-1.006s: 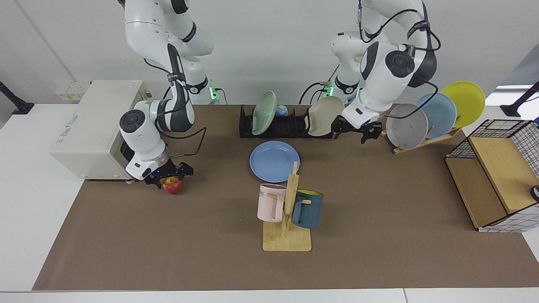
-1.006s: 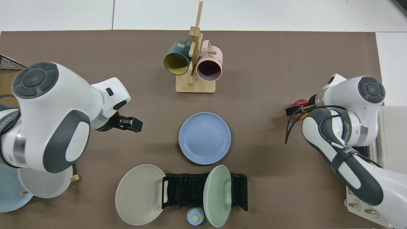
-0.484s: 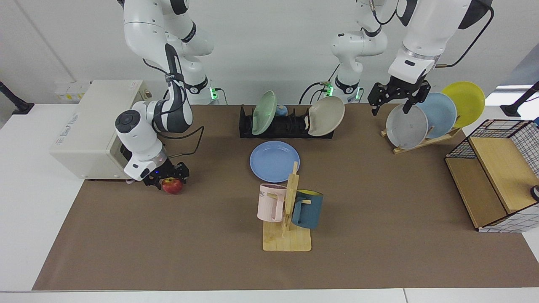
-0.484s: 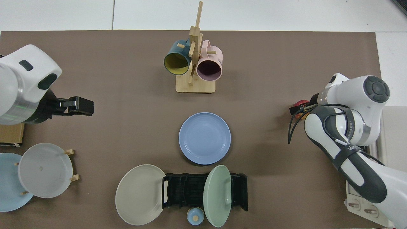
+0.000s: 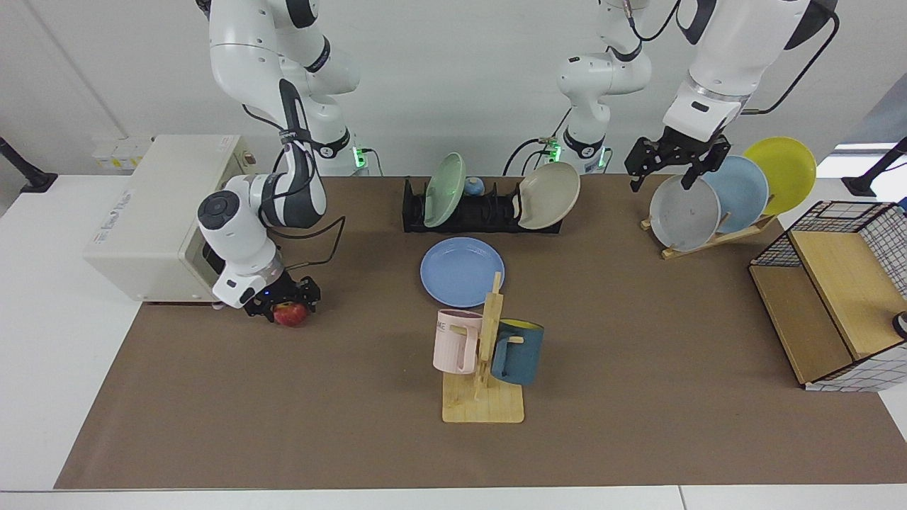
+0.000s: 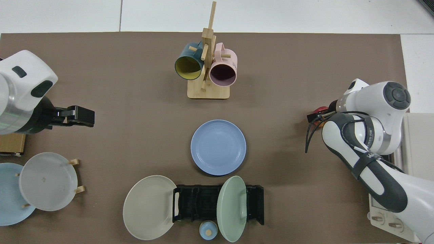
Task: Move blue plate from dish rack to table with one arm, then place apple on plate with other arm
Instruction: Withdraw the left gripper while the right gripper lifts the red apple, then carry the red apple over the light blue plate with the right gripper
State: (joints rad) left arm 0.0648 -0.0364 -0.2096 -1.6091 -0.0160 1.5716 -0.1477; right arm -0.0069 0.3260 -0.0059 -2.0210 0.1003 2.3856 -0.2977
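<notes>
Change since the earlier frames: the left gripper has risen from beside the dish rack to hang high by the grey plate on the wooden stand; the right gripper has stayed at about the same height around the apple.

Item, blue plate: lies flat on the bench, just in front of the rack and apart from it, behind the mug stand. First step judged done.

Item, apple: on the bench near the beige box, well apart from the plate. In the top view only a sliver of it shows past the right arm.

Item, right gripper: fingers straddle the apple, one on each side; whether they press it yet cannot be told.

Item, left gripper: fingers spread, empty; this arm waits.

Step in hand, judged: grasping the apple. Handling note: centre the fingers across the widest part, close firmly since a round fruit can roll or squirt out, lift straight up, carry clear of the mug stand, and set down at the plate's middle.
</notes>
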